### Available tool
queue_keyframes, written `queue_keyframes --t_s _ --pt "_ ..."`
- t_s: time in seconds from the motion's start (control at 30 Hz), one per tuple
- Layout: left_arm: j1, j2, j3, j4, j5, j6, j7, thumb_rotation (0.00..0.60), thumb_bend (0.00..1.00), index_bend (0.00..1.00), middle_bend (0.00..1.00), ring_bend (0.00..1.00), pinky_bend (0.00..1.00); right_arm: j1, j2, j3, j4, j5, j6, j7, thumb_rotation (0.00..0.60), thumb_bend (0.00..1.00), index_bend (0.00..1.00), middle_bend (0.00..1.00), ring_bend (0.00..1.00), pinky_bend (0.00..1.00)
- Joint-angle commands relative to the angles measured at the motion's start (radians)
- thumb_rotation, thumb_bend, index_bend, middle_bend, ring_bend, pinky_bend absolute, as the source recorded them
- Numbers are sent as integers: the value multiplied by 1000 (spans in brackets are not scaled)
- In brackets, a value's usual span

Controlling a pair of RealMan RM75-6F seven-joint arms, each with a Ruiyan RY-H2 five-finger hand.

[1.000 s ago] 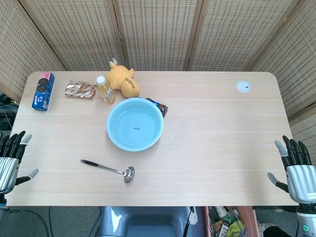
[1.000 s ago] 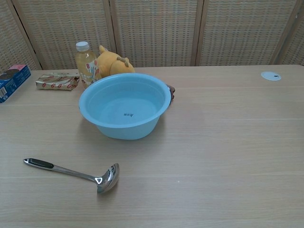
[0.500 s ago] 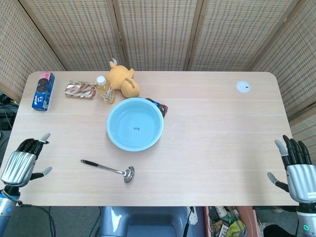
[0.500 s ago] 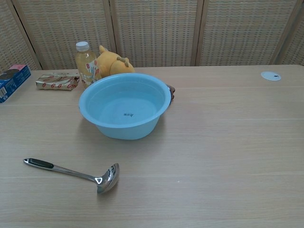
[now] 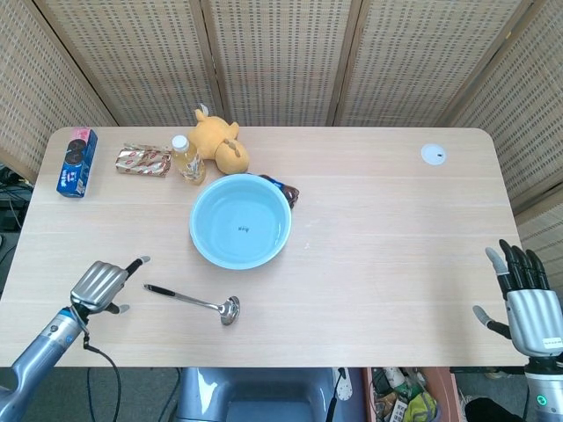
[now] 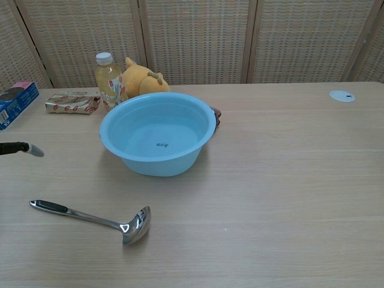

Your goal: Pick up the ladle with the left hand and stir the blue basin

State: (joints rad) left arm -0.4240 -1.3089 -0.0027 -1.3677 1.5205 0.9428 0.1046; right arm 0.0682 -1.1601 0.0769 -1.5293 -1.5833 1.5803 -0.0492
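A steel ladle (image 5: 193,301) (image 6: 90,217) lies flat on the table, its black-tipped handle pointing left and its bowl to the right. Behind it stands the empty blue basin (image 5: 240,221) (image 6: 157,132). My left hand (image 5: 101,282) hovers over the table just left of the handle's end, open and holding nothing. Only a fingertip (image 6: 29,149) of it shows at the chest view's left edge. My right hand (image 5: 525,303) stays open off the table's right edge, fingers up.
Along the back left of the wooden table (image 5: 396,246) sit a blue cookie box (image 5: 77,163), a snack packet (image 5: 143,161), a drink bottle (image 5: 186,159) and a yellow plush toy (image 5: 220,143). A small dark object (image 5: 286,192) touches the basin's rim. A white disc (image 5: 433,155) lies far right.
My left hand has moved right from the table's left edge to just beside the ladle's handle. The right hand has barely shifted. The ladle and basin have not moved.
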Motion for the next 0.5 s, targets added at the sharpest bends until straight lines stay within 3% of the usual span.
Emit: queue_keyframes --t_s 0.03,0.1,0.27,0.5 --pt "-28 -43 2 44 -26 -37 5 600 92 257 1000 1000 1000 2 1 -1 0 3 -6 1 600 0 0 0 0 0" --pt "-38 -63 6 65 -29 -50 -1 600 92 323 1000 1000 1000 3 2 -1 -1 6 -11 2 600 0 0 0 0 0" --pt "-58 -101 8 95 -39 -66 10 600 93 365 1000 1000 1000 6 5 -1 -5 15 -23 3 600 0 0 0 0 0" --pt "-67 -147 10 123 -47 -57 24 600 229 394 1000 1000 1000 8 10 -2 -10 23 -33 4 600 0 0 0 0 0"
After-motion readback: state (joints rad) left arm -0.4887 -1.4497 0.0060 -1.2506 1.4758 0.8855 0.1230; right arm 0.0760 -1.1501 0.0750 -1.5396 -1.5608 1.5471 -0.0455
